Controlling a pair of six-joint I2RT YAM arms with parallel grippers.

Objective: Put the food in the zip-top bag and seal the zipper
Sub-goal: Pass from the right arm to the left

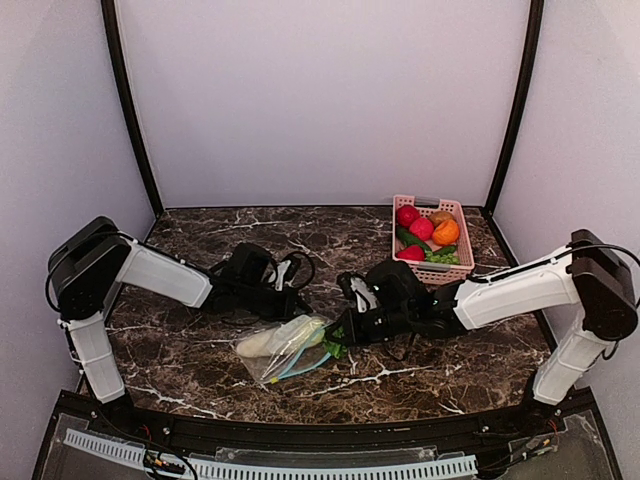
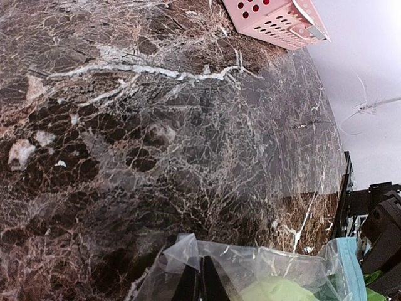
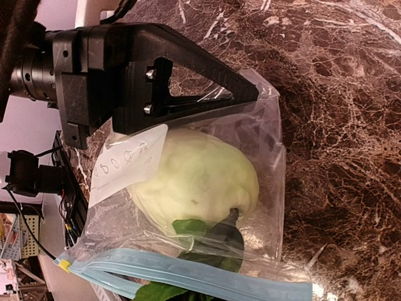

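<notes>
The clear zip-top bag (image 1: 290,348) lies on the marble table, its teal-blue zipper (image 3: 188,276) at the mouth, which faces my right arm. The pale whitish-green gourd (image 3: 194,182) is inside, beside the white label (image 3: 128,166). My left gripper (image 1: 292,300) is shut on the bag's far closed corner; its dark fingers (image 2: 202,283) pinch the plastic (image 2: 263,266). My right gripper (image 1: 338,338) is at the mouth, its dark tip (image 3: 230,233) inside the bag, shut on the leafy green vegetable (image 3: 191,227). The grapes (image 1: 445,258) and dark-green pepper (image 1: 411,240) lie in the basket.
A pink perforated basket (image 1: 462,270) stands at the back right with red and orange toy produce; its corner shows in the left wrist view (image 2: 276,22). Dark marble table (image 1: 200,370); white walls close around it.
</notes>
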